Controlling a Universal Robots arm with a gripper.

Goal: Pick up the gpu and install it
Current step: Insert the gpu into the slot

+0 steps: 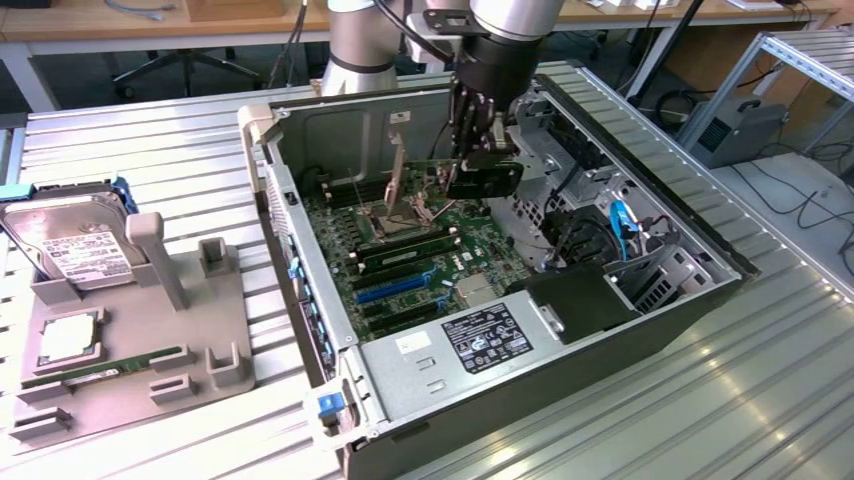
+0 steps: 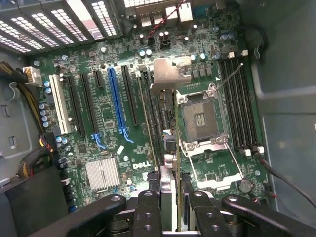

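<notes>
One gpu point(image 2: 167, 76), clamped edge-on in the one hand point(image 2: 170, 205), hanging over the motherboard point(image 2: 108, 143) inside the open case point(image 1: 400, 105), not seated in anything yet. Sticks straight out from between the fingers point(image 2: 148, 207), long axis parallel to the slots, silver bracket at the far end. Counting nearby: one blue slot point(image 2: 116, 103), one white slot point(image 2: 60, 106), one CPU socket point(image 2: 200, 118) right beside.
</notes>
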